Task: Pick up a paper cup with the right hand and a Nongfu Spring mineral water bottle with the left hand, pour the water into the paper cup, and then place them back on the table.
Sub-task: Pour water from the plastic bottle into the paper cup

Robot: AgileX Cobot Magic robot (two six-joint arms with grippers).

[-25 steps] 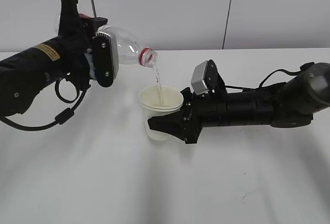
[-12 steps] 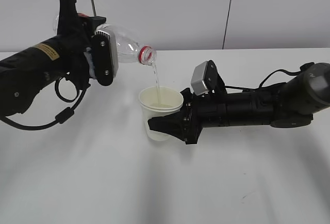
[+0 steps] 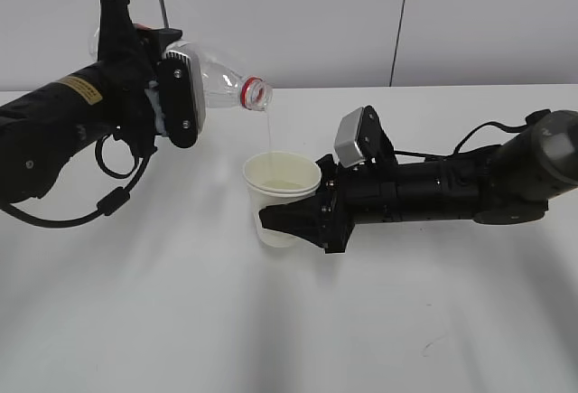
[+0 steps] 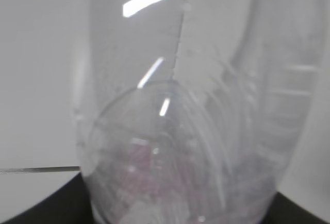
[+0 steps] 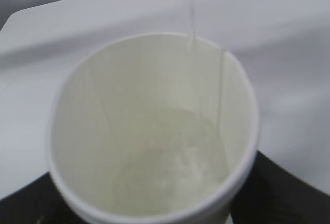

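1. White tabletop [image 3: 181, 321] runs wide beneath both my arms, with a pale wall behind and a small dark scuff [image 3: 432, 343] near the right front.
2. My left hand [image 3: 176, 104] is raised at the left, its broad black jaws clamped around the body of the Nongfu Spring mineral water bottle [image 3: 221, 86], which lies tipped almost flat, capless mouth and red neck ring pointing right.
3. Through my left wrist camera, the clear bottle wall [image 4: 180, 131] fills the view, blurred, with a reddish smear low down.
4. A thin stream of water [image 3: 268, 131] falls from the mouth into the paper cup [image 3: 281, 196], just below and to the right of it.
5. My right hand [image 3: 302, 217] reaches in from the right, low over the table, jaws closed on the cup's lower wall, holding it upright.
6. My right wrist camera looks down into the cup [image 5: 154, 131]: water [image 5: 175, 167] pools at the bottom, and the stream [image 5: 190, 13] enters by the far rim.
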